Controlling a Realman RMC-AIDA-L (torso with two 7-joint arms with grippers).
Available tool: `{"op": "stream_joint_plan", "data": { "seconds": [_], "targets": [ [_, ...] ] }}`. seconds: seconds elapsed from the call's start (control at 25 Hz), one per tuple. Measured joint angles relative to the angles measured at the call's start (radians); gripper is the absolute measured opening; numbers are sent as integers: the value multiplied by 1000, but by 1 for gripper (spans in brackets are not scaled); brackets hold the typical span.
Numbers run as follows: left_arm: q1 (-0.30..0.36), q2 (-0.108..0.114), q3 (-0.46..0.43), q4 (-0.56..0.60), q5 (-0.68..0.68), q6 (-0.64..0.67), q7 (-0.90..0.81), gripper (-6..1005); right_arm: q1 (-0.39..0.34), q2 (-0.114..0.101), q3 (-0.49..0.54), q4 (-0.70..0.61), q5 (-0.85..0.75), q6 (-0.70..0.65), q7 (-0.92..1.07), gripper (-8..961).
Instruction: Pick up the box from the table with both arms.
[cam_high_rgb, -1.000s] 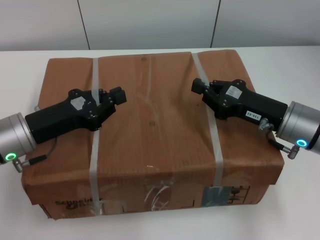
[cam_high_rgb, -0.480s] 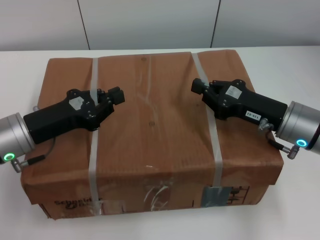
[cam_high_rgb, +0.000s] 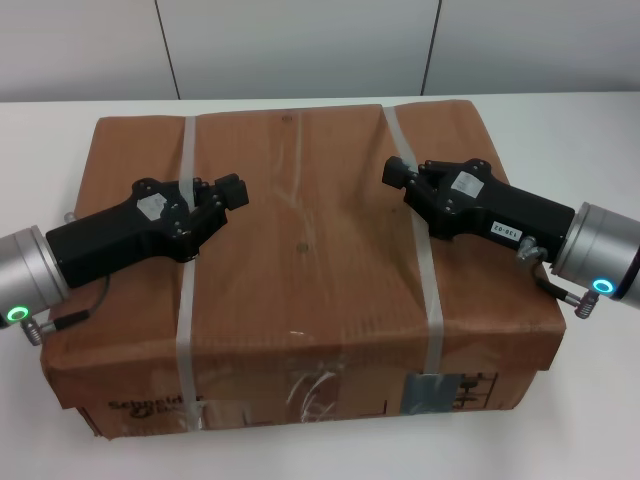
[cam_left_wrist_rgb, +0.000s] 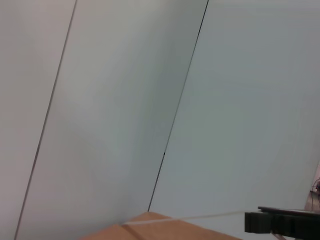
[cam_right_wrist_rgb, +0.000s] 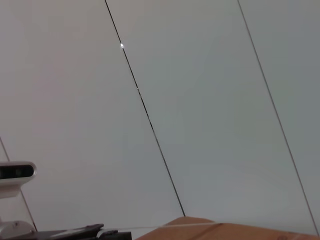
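Observation:
The box (cam_high_rgb: 310, 270) is large, brown cardboard, with two whitish straps and printed labels on its near side. It rests on the white table (cam_high_rgb: 590, 130). My left gripper (cam_high_rgb: 233, 189) hovers over the box's top near the left strap, pointing right, fingers closed on that strap. My right gripper (cam_high_rgb: 397, 171) hovers over the top near the right strap, pointing left, fingers closed on that strap. A brown corner of the box shows in the left wrist view (cam_left_wrist_rgb: 150, 227) and in the right wrist view (cam_right_wrist_rgb: 230, 230).
A pale panelled wall (cam_high_rgb: 300, 45) stands behind the table. White tabletop shows to the right of the box and in front of it. The other arm's black gripper shows far off in the left wrist view (cam_left_wrist_rgb: 280, 222).
My left gripper has barely moved over the box top. The right gripper and the box have barely moved.

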Motion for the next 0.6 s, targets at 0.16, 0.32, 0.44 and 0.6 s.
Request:
{"op": "stream_joint_plan", "data": {
  "seconds": [0.16, 0.32, 0.44, 0.6],
  "targets": [
    [0, 0, 0, 0, 0, 0, 0, 86, 0, 0, 0, 0, 0, 0, 0, 7],
    [0, 0, 0, 0, 0, 1, 0, 88, 0, 0, 0, 0, 0, 0, 0, 7],
    [0, 0, 0, 0, 0, 1, 1, 87, 0, 0, 0, 0, 0, 0, 0, 7],
    [0, 0, -1, 0, 0, 1, 1, 87, -1, 0, 0, 0, 0, 0, 0, 7]
  ]
}}
